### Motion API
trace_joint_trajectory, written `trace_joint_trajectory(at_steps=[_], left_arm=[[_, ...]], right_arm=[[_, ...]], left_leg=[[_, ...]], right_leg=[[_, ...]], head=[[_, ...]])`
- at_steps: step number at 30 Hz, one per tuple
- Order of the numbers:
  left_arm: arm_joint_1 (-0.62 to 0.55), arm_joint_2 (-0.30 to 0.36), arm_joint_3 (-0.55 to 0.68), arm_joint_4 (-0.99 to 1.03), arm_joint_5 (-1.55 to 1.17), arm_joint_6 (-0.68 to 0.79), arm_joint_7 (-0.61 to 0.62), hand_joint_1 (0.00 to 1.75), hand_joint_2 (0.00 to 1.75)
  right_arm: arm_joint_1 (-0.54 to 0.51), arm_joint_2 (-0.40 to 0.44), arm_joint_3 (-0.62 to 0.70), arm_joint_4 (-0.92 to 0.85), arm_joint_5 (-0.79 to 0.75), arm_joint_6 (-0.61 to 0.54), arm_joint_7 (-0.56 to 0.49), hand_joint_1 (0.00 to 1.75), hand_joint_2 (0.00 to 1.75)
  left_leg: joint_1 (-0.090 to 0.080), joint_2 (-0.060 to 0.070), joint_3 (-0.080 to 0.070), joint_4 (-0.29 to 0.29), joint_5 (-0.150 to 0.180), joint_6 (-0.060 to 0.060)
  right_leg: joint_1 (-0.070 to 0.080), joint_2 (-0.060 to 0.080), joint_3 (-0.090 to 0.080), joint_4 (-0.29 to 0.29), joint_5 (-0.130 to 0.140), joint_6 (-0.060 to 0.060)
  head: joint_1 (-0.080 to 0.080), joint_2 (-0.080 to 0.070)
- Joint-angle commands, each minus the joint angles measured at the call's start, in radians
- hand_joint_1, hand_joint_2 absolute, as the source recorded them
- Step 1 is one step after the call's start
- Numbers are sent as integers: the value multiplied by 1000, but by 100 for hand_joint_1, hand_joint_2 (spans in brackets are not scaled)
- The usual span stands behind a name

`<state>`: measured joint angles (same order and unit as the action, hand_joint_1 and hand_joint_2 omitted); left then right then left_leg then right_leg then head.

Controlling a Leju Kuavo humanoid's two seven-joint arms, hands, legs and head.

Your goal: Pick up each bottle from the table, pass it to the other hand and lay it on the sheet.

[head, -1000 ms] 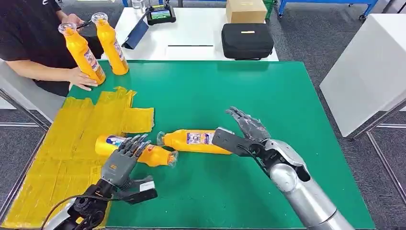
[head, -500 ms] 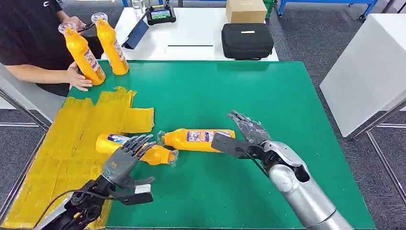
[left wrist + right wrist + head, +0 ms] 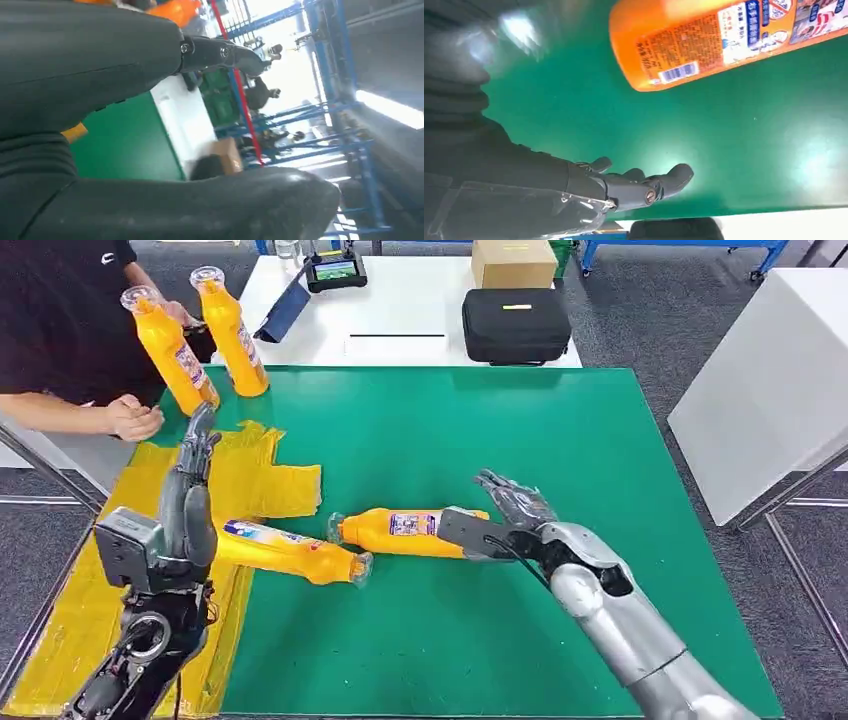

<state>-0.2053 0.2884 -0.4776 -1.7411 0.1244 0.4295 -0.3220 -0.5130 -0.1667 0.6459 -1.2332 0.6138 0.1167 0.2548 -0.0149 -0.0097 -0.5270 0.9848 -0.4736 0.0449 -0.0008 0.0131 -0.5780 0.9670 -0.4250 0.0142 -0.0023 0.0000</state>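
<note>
Head view set high, facing forward and down over the green desk (image 3: 560, 430), left wrist view close behind its hand (image 3: 150, 120), facing out across the desk edge toward blue racks (image 3: 345, 125), right wrist view close above the desk surface, both wrist views sharing the green top with the head view.

An orange bottle (image 3: 724, 40) lies on its side on the green worktop (image 3: 734, 150), its flat base end turned toward the right hand (image 3: 549, 165) and its printed label and barcode showing. The hand is near the bottle's base but apart from it, holding nothing. Its dark fingers (image 3: 659, 182) are stretched out and spread above the green surface beside the bottle.
</note>
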Motion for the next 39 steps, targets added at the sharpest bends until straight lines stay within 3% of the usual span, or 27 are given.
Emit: trace_joint_trajectory(at_steps=[1, 16, 29, 32, 34, 39], left_arm=[[-10, -73, 22, -42, 47, -26, 44, 0, 0], [20, -133, 69, -43, 28, -70, 77, 0, 0], [84, -101, 43, -85, 111, -50, 28, 0, 0], [111, -95, 46, -103, 138, -28, 19, 0, 0], [129, -87, 50, -108, 153, -15, 16, 0, 0], [128, -82, 48, -107, 162, -8, 10, 0, 0]], right_arm=[[-154, 83, 99, 232, 9, 6, 14, 0, 175], [-250, 217, 199, 495, -5, 65, 36, 0, 175], [-225, 219, 291, 634, 27, 67, 19, 0, 175], [-199, 211, 349, 684, 75, 132, 41, 0, 175], [-160, 201, 370, 716, 93, 138, 32, 175, 175], [-156, 204, 373, 735, 102, 117, 15, 175, 175]], left_leg=[[0, 2, 2, 0, -1, -2], [0, 4, 4, -1, -1, -3], [0, 1, 4, -1, -1, -3], [0, 0, 3, -1, 0, -2], [1, 0, 4, -2, 0, -3], [1, -1, 9, -2, -1, -3]], right_leg=[[0, 1, 1, 0, 0, 0], [0, 2, 3, 0, 0, 0], [0, 0, 4, 0, -1, 0], [0, -1, 3, 0, -1, 0], [1, 0, 4, -1, 0, 0], [1, -2, 9, -2, -1, 0]], head=[[0, 0], [0, 0], [0, 0], [0, 0], [0, 0], [0, 0]])
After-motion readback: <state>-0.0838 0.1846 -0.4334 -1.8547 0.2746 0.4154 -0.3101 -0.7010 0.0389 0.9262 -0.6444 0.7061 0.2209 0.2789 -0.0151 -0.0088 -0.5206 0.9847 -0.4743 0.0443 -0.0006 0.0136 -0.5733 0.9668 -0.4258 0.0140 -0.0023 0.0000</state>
